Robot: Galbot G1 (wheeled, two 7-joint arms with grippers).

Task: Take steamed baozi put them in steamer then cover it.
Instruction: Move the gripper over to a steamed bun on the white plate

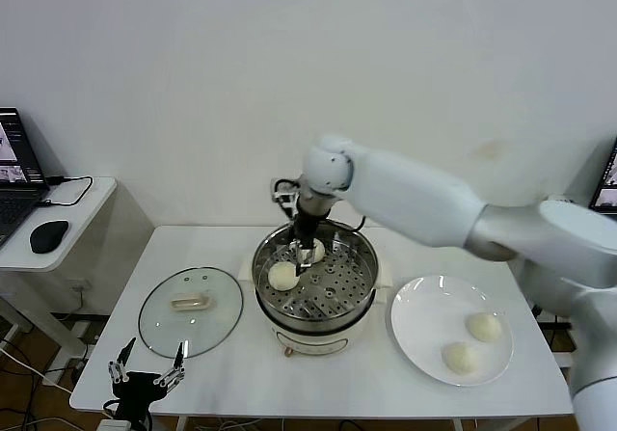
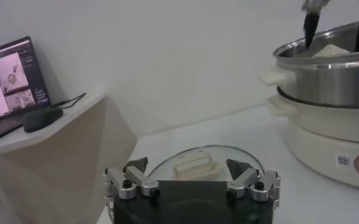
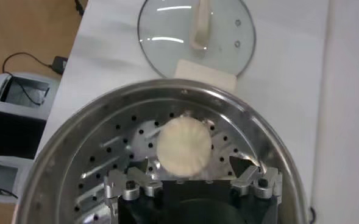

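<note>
The steamer (image 1: pixel 333 317) stands mid-table with its perforated tray showing. My right gripper (image 1: pixel 303 257) reaches down into it, open. In the right wrist view the gripper (image 3: pixel 190 165) has its jaws spread wider than a baozi (image 3: pixel 183 145), which lies on the tray (image 3: pixel 106 158). The head view shows this baozi (image 1: pixel 282 276) and a second baozi (image 1: pixel 316 250) partly hidden behind the gripper. Two more baozi (image 1: pixel 484 327) (image 1: pixel 461 358) lie on the white plate (image 1: pixel 424 306). The cover (image 1: pixel 190 310) lies flat on the table, left of the steamer. My left gripper (image 1: pixel 147 371) waits open at the front left corner.
A side table at the far left holds a laptop (image 1: pixel 14 175) and a mouse (image 1: pixel 48 235). In the left wrist view the left gripper (image 2: pixel 191 173) faces the cover (image 2: pixel 197 163), with the steamer (image 2: pixel 331 79) beyond. A wall stands close behind the table.
</note>
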